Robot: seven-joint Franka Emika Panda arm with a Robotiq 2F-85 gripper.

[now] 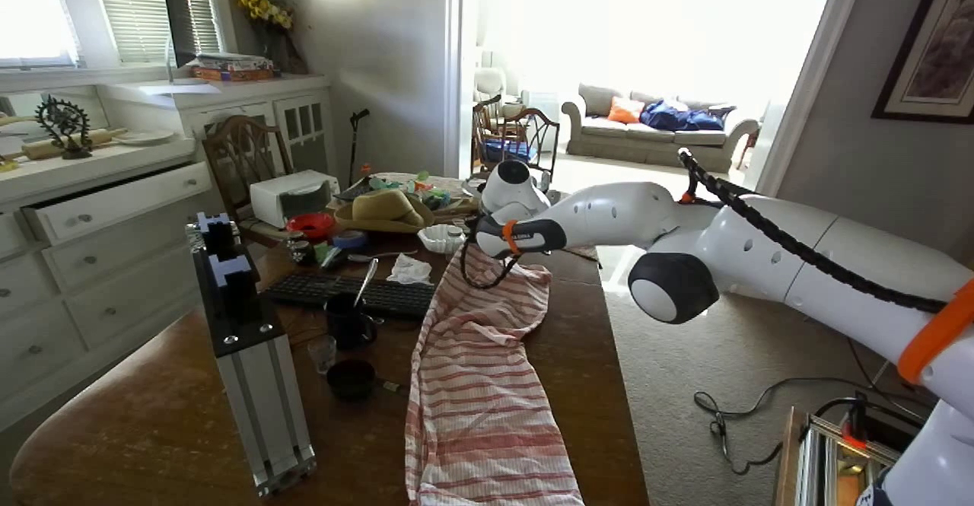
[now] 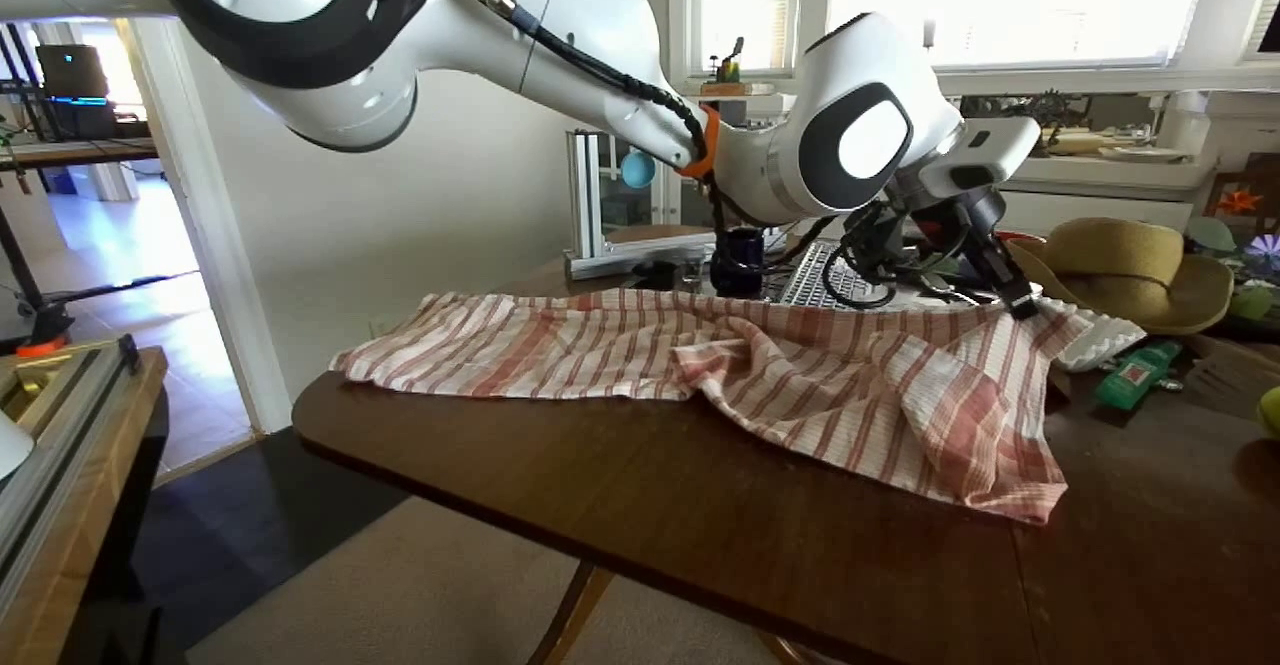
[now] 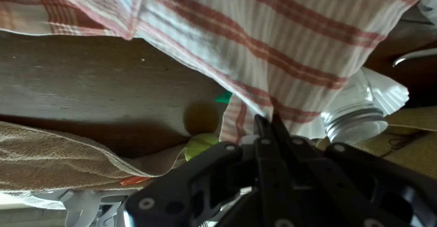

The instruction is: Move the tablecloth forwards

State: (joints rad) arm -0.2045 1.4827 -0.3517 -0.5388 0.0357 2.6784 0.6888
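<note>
The red-and-white striped tablecloth [image 1: 487,399] lies lengthwise along the wooden table in an exterior view. It also shows in an exterior view [image 2: 590,350], flat toward one end and creased into folds near my gripper [image 2: 1020,307]. My gripper is shut on the cloth's edge at the far end and lifts that part slightly into a peak. In the wrist view the fingertips [image 3: 268,118] are together, pinching the tablecloth [image 3: 273,39], with a small flap of cloth behind them. In an exterior view the fingers are hidden behind the arm.
A straw hat [image 2: 1120,255], a white fluted dish [image 2: 1095,345] and a green bottle [image 2: 1138,375] are near the gripper. A glass jar [image 3: 355,121] and brown towel [image 3: 61,158] show in the wrist view. A keyboard [image 1: 319,290], dark mug [image 1: 348,323] and metal frame [image 1: 262,399] stand beside the cloth.
</note>
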